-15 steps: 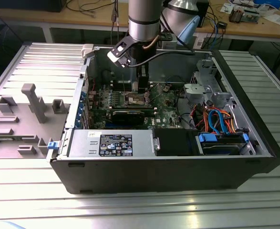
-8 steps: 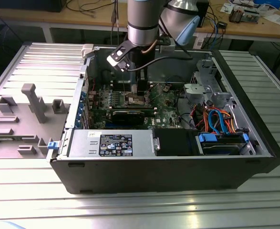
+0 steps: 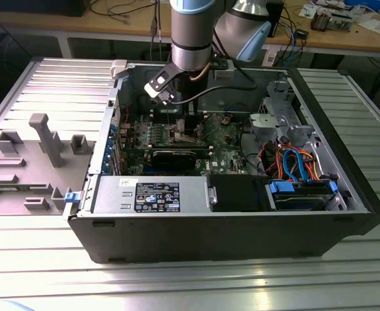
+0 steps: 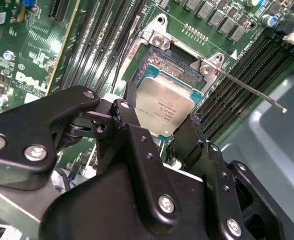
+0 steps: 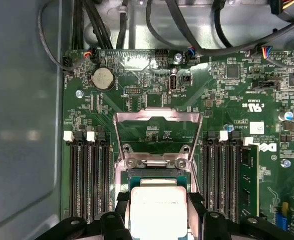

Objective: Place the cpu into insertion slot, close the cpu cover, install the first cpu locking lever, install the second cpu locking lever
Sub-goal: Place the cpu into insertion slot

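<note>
Over the one insertion slot point(image 4: 173, 66), my gripper point(image 4: 159, 125) is pinching one cpu point(image 4: 163, 102); one cpu cover point(image 5: 157, 116) is standing open.

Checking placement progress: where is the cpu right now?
In both wrist views the cpu sits clamped in the gripper, over the insertion slot, whose cpu cover stands open.

In the exterior view the arm point(image 3: 191, 32) enters at 12 o'clock and points straight down toward 6. In both wrist views the gripper point(image 4: 162, 117) point(image 5: 158, 210) has its black fingers point(image 4: 124, 116) clamped on the cpu point(image 4: 164, 105) by opposite edges.
</note>
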